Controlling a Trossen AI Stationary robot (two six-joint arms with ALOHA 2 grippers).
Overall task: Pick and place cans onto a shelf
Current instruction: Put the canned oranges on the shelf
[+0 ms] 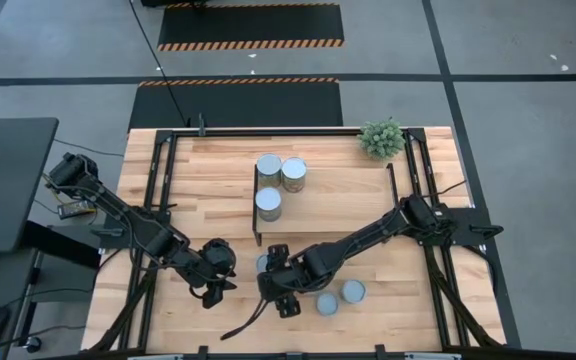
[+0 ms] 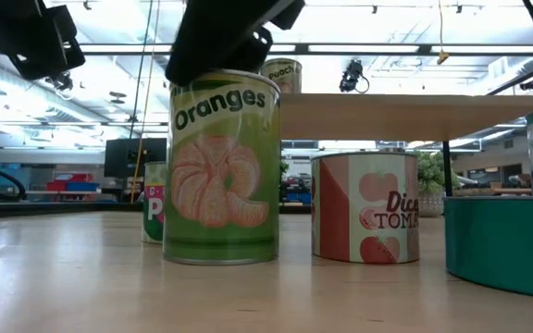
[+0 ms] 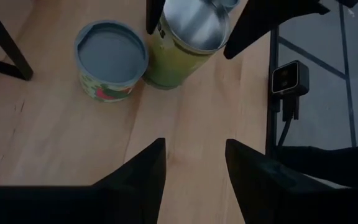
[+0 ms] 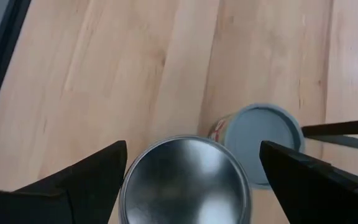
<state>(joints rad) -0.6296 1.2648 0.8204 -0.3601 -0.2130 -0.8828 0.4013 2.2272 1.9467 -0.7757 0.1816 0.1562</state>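
A green "Oranges" can [image 2: 222, 166] with a silvery top [image 4: 185, 180] stands upright on the table in front of the shelf [image 1: 348, 195]. My right gripper [image 4: 192, 148] is open above it, pointing steeply down. Its fingers [image 3: 266, 25] stand on either side of the can's top, and I see no touch. Close beside it stands a can with a blue-grey top [image 3: 110, 59]. Three cans [image 1: 281, 172] stand on the shelf. My left gripper [image 3: 194, 149] waits partly closed over bare table just to the left, with nothing between its fingers.
Two more cans [image 1: 327, 302] [image 1: 353, 291] stand right of my right gripper, near the table's front edge. In the low view they show as a teal can and a white-and-blue one. A small green plant [image 1: 381, 138] sits at the far right.
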